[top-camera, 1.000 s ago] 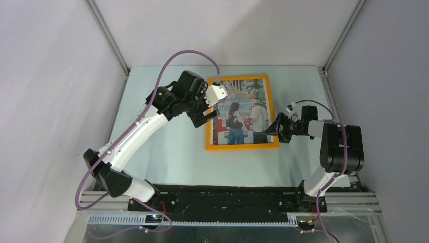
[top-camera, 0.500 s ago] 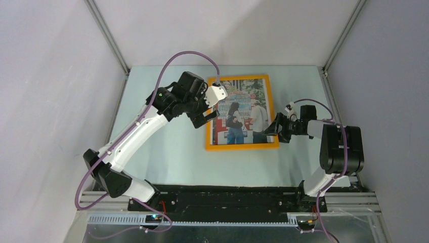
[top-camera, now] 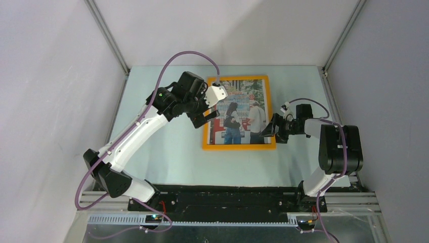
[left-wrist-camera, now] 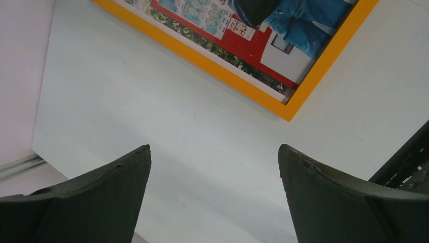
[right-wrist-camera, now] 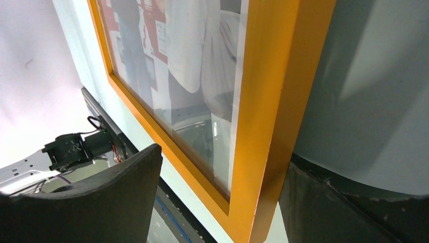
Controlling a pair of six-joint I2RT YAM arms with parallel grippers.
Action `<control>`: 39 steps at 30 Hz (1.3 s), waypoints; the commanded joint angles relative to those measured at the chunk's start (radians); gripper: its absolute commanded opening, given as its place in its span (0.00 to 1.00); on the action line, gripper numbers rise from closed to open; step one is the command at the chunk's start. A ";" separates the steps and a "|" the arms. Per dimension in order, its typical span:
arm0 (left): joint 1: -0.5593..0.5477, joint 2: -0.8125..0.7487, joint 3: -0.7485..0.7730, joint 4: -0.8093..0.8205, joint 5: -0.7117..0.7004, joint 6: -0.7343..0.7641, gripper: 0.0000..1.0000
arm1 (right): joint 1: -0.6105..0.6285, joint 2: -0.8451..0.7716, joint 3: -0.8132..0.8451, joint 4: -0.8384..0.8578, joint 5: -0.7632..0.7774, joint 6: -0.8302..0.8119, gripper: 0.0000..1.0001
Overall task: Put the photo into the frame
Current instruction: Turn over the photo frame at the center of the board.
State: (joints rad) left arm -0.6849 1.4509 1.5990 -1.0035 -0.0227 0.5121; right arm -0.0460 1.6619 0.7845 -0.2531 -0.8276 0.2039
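Note:
The orange frame lies flat on the pale table with the photo inside it, behind a reflecting pane. My left gripper hovers open over the frame's left rail; in the left wrist view its fingers stand wide over bare table, and the frame's corner and the photo lie beyond them. My right gripper is open at the frame's right rail. Seen from the right wrist, that rail runs between the fingers: one finger touches its outer edge, the other stands apart above the photo.
A black base rail runs along the near table edge. Grey walls and aluminium uprights close in the left, back and right sides. A purple cable loops above the left arm.
The right gripper has moved left against the frame's right rail, and the frame with the photo has slid a little left and squared up. The left arm has stayed put.

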 commanded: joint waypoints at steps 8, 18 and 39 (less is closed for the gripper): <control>0.005 -0.008 0.003 0.034 -0.001 -0.017 1.00 | 0.020 -0.042 0.035 -0.049 0.097 -0.053 0.83; 0.004 -0.005 0.000 0.034 0.003 -0.021 1.00 | 0.008 -0.080 0.048 -0.083 0.188 -0.067 0.83; 0.004 0.002 0.001 0.046 -0.018 -0.042 1.00 | 0.008 -0.041 0.151 -0.146 0.315 -0.089 0.83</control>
State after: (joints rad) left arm -0.6849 1.4528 1.5990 -1.0027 -0.0227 0.4995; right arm -0.0349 1.6329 0.8860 -0.3836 -0.5823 0.1368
